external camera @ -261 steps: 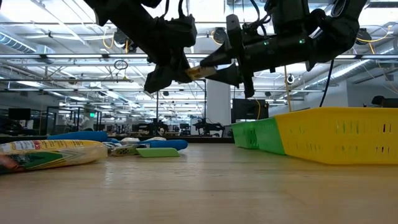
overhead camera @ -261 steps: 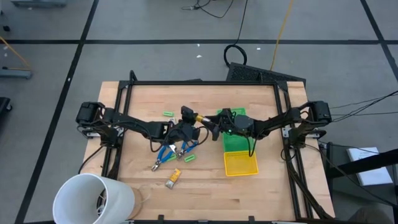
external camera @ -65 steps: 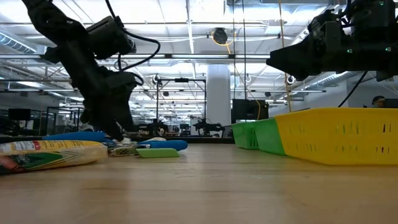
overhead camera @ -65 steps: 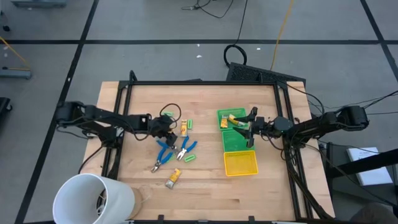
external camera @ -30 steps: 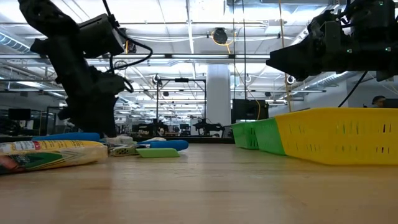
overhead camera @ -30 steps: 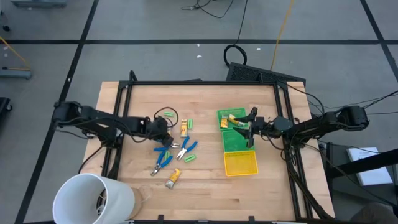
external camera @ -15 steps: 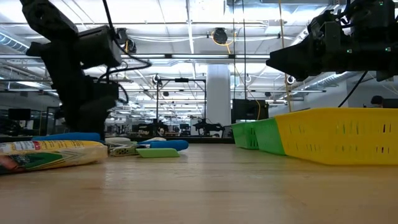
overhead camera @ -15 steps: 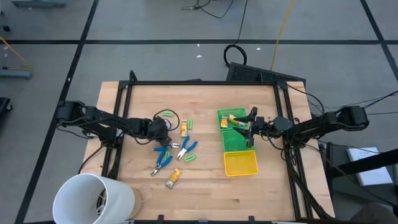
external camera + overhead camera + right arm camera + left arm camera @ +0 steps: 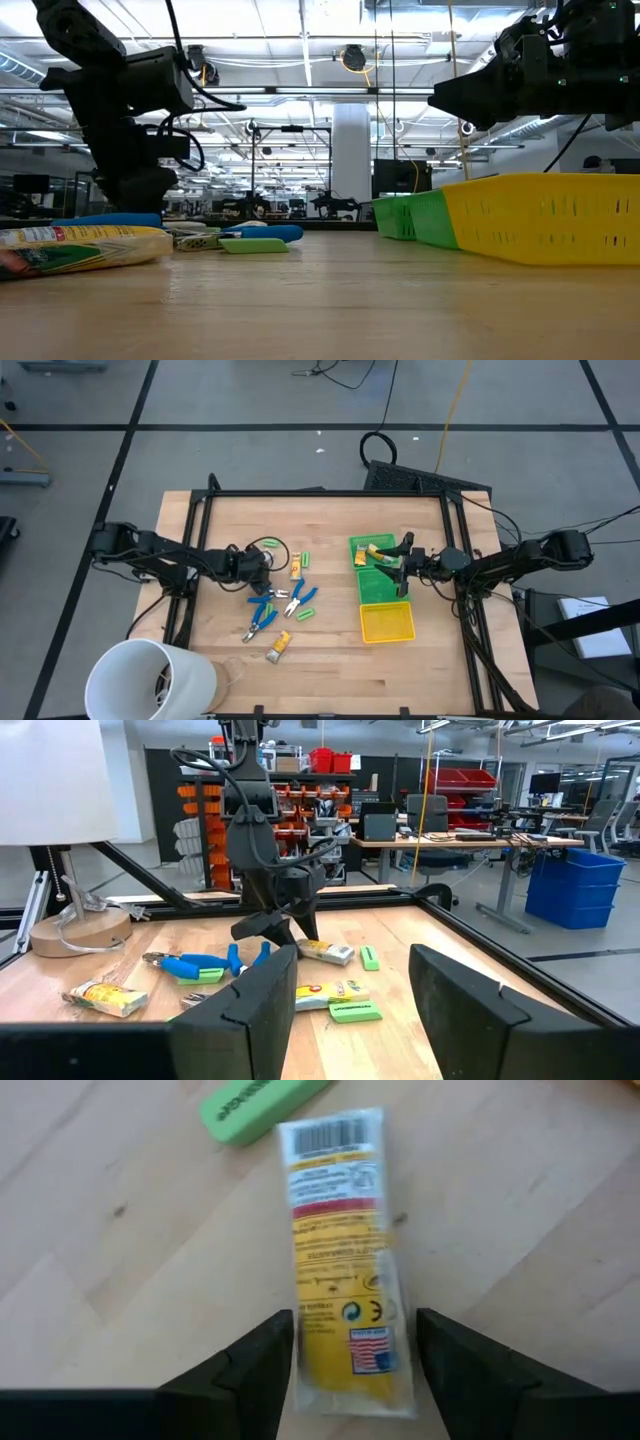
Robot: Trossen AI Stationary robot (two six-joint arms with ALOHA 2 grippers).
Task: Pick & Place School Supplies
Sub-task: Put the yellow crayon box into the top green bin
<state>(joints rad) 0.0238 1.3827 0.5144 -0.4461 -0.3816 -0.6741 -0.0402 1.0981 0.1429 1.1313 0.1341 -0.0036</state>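
Left gripper (image 9: 352,1355) open above yellow-tan block (image 9: 340,1260)

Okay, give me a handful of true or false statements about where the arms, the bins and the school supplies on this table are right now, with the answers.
1. The left gripper hangs open over a yellow wrapped block lying on the table. True.
2. The right gripper is clamped on a pair of blue-handled pliers. False: it holds nothing and its fingers stand apart over the green bin.
3. The yellow bin sits right beside the green bin. True.
4. The large white cup stands between the two bins. False: it is at the table's near left corner, far from them.
5. The blue-handled pliers already lie in the yellow bin. False: they lie on the bare wood near the left gripper.
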